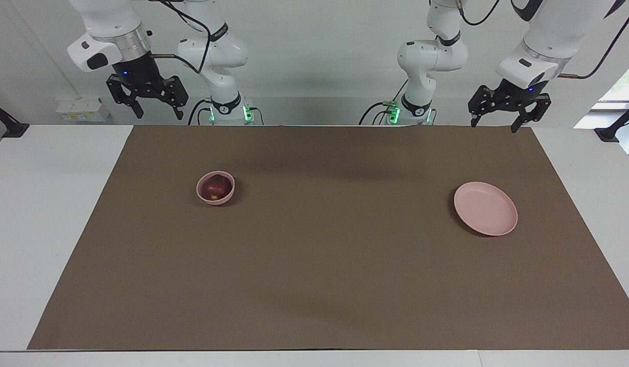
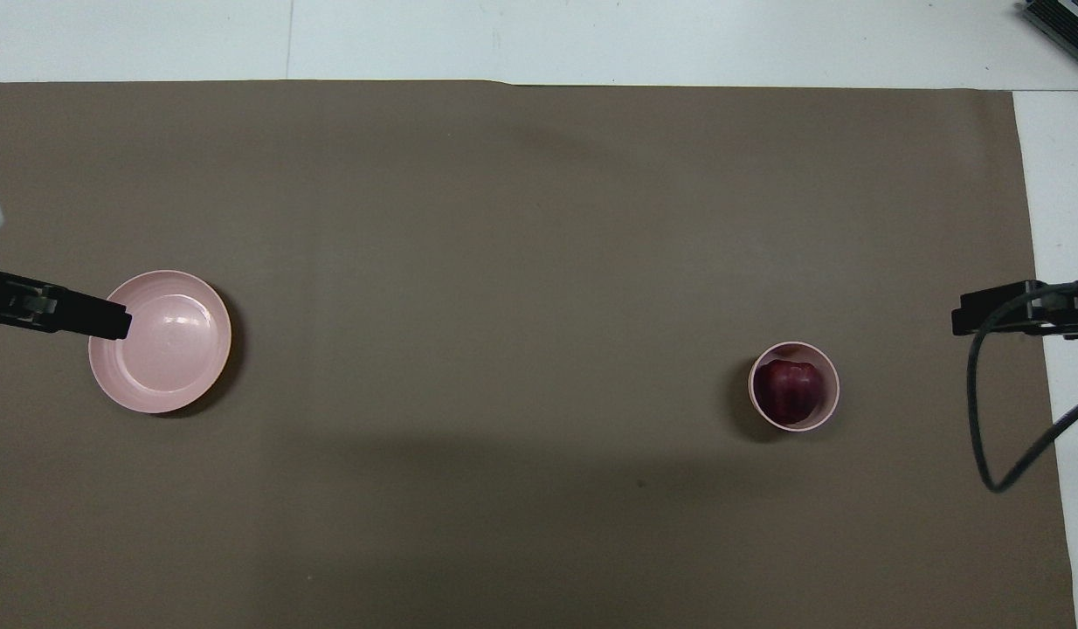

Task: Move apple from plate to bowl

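**A:** ok so where's the apple (image 1: pixel 215 188) sitting right now?

**B:** It's sitting inside the bowl (image 1: pixel 215 199), the small deep pink one toward the right arm's end of the table. You can see the dark red skin and a little yellowish patch from the facing view. From overhead it's filling most of the bowl's opening.

**A:** and the plate (image 1: pixel 486 208)?

**B:** It's lying flat on the brown mat (image 1: pixel 324 244) toward the left arm's end, well apart from the bowl. Nothing is resting on it.

**A:** what are the arms doing?

**B:** Both are hanging up in the air over the table. The right gripper (image 1: pixel 156 111) is hovering high over the brown mat, toward its own end, with its fingers spread apart and nothing between them. It isn't touching the bowl or the apple.

**A:** left one?

**B:** The left gripper (image 1: pixel 494 122) is waiting over the mat toward its own end, fingers also spread wide, gripping nothing. In the overhead view one dark finger is overlapping the plate's rim, but the facing view is showing it raised clear above the table, so no contact.
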